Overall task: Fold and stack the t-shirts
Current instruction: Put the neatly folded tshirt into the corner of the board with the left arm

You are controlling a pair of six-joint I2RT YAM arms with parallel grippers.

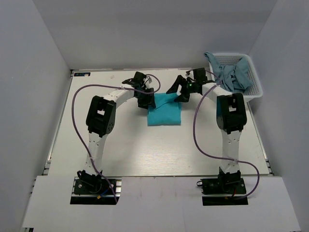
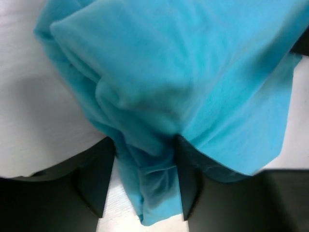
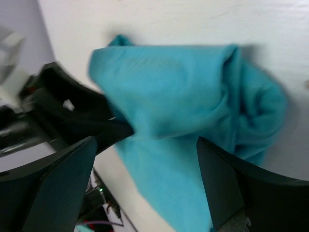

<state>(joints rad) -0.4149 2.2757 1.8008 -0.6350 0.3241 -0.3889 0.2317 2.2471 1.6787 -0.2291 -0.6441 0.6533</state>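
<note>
From above, we saw the turquoise t-shirt (image 1: 164,114) lying as a rough, partly folded rectangle at the far middle of the desk (image 1: 130,150). The left tool (image 1: 145,100) was at its far-left corner and the right tool (image 1: 182,95) just beside its far-right corner. The grey-blue t-shirts (image 1: 233,75) were heaped in the white lattice basket (image 1: 256,90) at the far right of the desk, well apart from the work.

Through the left wrist camera, the left tool (image 2: 144,145) was closing on a bunched fold of the turquoise t-shirt (image 2: 193,72), the cloth hanging thick between its fingers (image 2: 94,183). We judged that pinch deep enough to carry several layers, so it ought to be made firm and moved slowly, low over the desk.

Through the right wrist camera, the right tool (image 3: 145,145) stood wide and held nothing, hovering over the turquoise t-shirt (image 3: 183,96), whose right end was rumpled. The left tool (image 3: 82,118) showed at the cloth's edge. We reckoned the fold would go best if the right tool took the matching corner, all layers at once, before either arm drew across. Otherwise the rumpled end risked dragging and skewing the edges.
</note>
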